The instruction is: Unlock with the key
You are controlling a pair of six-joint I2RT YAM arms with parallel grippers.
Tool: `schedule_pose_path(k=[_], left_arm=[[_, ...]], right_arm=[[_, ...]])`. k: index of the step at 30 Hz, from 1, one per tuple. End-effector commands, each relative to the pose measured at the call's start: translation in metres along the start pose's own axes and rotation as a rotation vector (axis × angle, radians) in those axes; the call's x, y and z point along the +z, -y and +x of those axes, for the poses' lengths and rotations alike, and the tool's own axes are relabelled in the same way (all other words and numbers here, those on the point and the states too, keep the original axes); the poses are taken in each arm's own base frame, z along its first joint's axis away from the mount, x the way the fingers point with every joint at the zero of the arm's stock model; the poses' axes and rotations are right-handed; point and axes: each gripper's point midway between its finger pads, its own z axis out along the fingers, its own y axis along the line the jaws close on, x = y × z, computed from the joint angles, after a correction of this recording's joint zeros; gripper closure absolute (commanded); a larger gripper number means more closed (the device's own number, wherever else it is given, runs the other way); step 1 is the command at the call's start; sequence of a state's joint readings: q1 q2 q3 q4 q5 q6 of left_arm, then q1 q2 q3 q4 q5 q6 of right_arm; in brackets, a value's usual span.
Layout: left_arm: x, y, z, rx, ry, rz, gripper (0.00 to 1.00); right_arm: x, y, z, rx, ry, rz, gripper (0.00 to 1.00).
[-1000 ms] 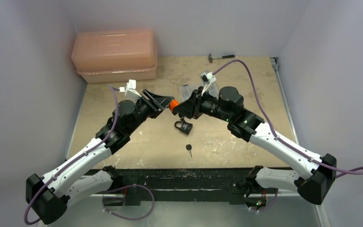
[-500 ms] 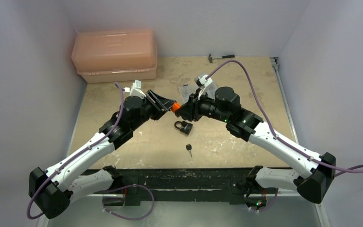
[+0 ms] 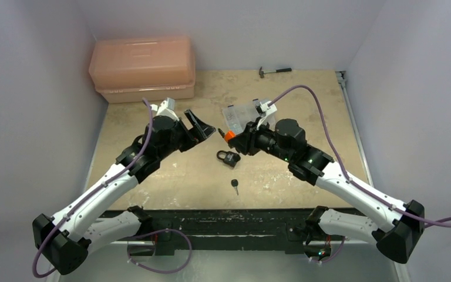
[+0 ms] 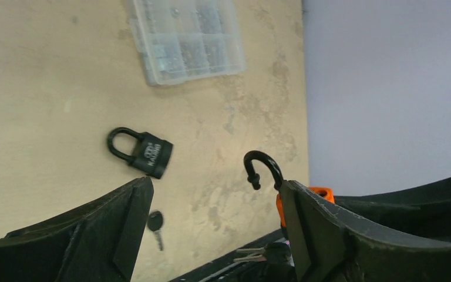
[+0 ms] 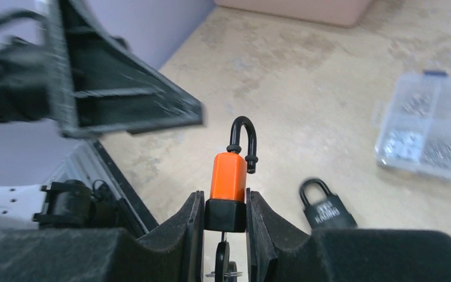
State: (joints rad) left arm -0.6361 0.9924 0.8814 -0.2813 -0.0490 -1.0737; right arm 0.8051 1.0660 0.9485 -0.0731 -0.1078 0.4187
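Note:
My right gripper is shut on the black base of an orange padlock, held above the table. Its shackle stands sprung open at one end. A bunch of keys hangs under the lock, one key in its bottom. My left gripper is open and empty, just left of the orange padlock and apart from it. The small black-headed key lies on the table near the front edge, also in the left wrist view. A black padlock lies shut on the table between the grippers.
A clear plastic parts box lies behind the grippers. A pink lidded case stands at the back left. A small hammer lies at the back wall. The table's dark front edge runs just below the key.
The left gripper has opened and come down a little, now clear of the orange padlock. The right gripper has moved right and slightly nearer with the padlock. The black padlock and the key have not moved.

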Motion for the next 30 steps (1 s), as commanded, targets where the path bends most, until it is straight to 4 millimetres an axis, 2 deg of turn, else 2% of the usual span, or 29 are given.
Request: schedule_pose_path(k=[1,6,8,14,20,30], left_arm=[[-0.031,-0.009,-0.035,0.222,0.11,-0.082,0.15],[-0.058,-0.043,-0.053,0.371,0.222,-0.194,0.16],[-0.063,-0.057,-0.052,0.406,0.238,-0.222,0.16],[-0.066,-0.083,-0.041,0.457,0.243,-0.237,0.17],[-0.064,-0.092,-0.039,0.475,0.207,-0.303,0.2],[-0.071,-0.099,-0.049,0.578,0.212,-0.364,0.2]], right_arm=[[-0.014,0.033,-0.008,0.067,0.103,0.123,1.0],[-0.012,0.078,0.021,0.138,0.075,0.174,1.0],[-0.01,0.095,0.028,0.157,0.073,0.19,1.0],[0.003,0.13,0.037,0.191,0.057,0.201,1.0],[0.01,0.159,0.047,0.256,0.037,0.173,1.0],[0.016,0.212,0.084,0.387,-0.019,0.225,1.0]])
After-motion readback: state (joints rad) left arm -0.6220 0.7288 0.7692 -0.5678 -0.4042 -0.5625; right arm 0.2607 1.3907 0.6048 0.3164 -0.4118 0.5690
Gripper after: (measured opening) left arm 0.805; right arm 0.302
